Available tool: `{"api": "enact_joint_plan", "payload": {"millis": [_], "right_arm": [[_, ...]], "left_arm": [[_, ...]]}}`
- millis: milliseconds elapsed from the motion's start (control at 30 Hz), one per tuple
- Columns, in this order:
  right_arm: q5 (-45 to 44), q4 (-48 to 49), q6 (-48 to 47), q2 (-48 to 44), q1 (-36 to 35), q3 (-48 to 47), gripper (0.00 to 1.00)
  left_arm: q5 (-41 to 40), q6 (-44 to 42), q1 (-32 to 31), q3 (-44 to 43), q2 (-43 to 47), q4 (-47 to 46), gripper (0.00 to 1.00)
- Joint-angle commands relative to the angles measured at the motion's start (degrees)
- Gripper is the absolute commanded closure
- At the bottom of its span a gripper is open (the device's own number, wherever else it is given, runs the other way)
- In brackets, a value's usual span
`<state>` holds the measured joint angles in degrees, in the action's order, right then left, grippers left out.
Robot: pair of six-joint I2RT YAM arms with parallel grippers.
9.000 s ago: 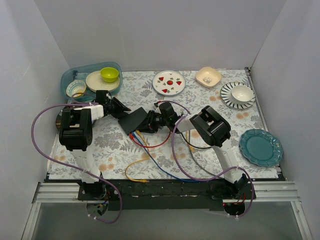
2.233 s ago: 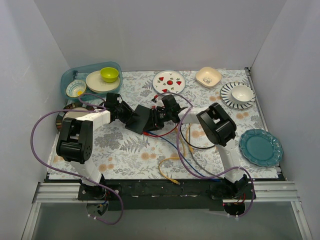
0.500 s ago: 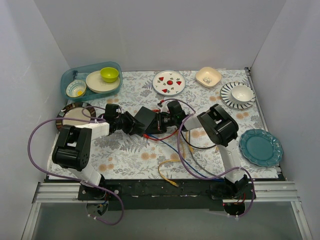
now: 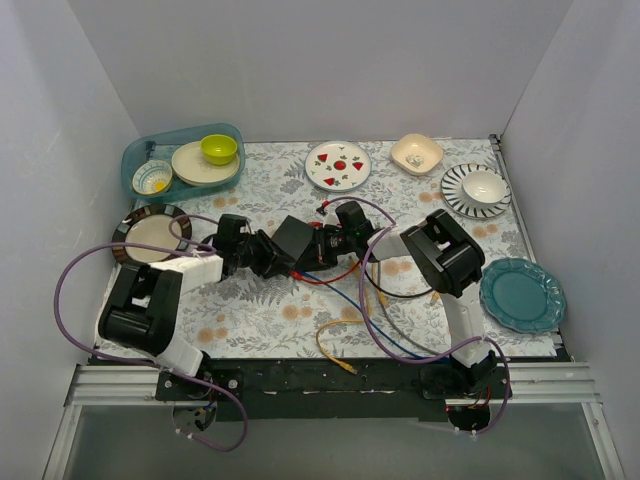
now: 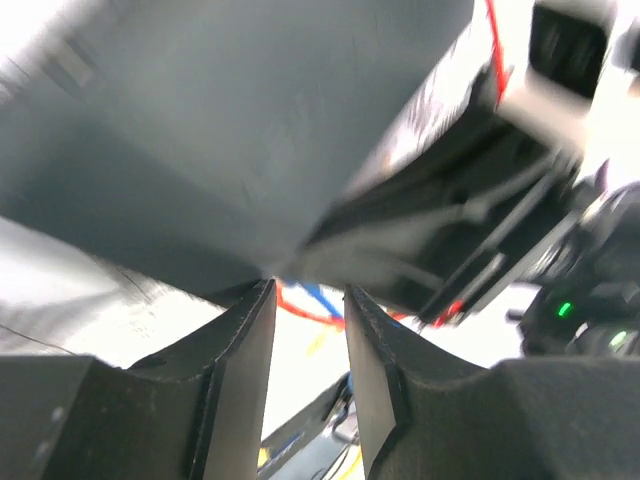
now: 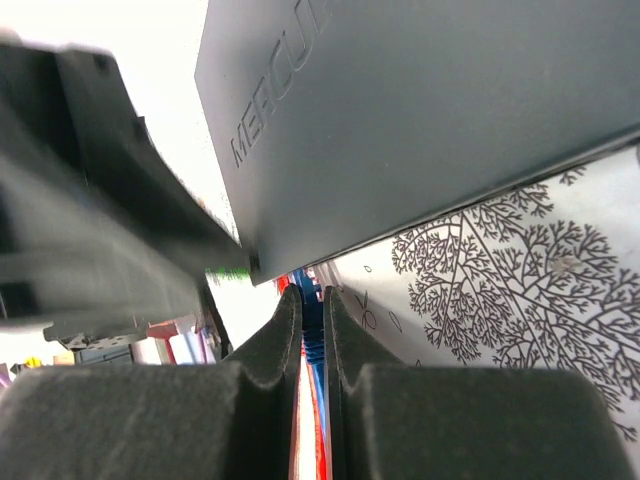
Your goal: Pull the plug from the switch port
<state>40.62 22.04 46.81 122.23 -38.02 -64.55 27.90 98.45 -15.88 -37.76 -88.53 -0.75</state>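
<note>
The switch, a flat dark box, is tilted up off the floral mat between my two grippers. It fills the top of the left wrist view and of the right wrist view. My left gripper is part open by its near corner. My right gripper is at its near edge. Its fingers are nearly together on a blue plug that runs up to the switch's edge. Red and blue cables trail from that edge towards the front.
A loose yellow cable lies near the front edge. A dark-rimmed plate is at the left and a teal tray of dishes at the back left. A strawberry plate, bowls and a teal plate ring the back and right.
Over nine seconds the switch has moved right, between both grippers, and the cables have followed. In the last half second both arms shifted slightly right.
</note>
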Motion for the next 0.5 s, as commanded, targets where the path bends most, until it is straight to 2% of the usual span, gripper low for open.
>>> {"api": "enact_joint_plan", "payload": {"millis": [0, 167, 467], "right_arm": [[-3.6, -6.1, -1.5, 1.0, -0.5, 1.1, 0.99], [-3.6, -6.9, -1.7, 1.3, -0.6, -0.2, 0.99], [-3.1, -8.1, -3.3, 0.0, -0.8, 2.1, 0.99]], "left_arm": [[-3.3, 1.7, -4.6, 2.6, 3.4, -2.1, 0.66], [-5.1, 1.0, -6.4, 1.1, 0.6, -0.9, 0.67], [-18.4, 0.0, -6.3, -3.5, -3.0, 9.3, 0.68]]}}
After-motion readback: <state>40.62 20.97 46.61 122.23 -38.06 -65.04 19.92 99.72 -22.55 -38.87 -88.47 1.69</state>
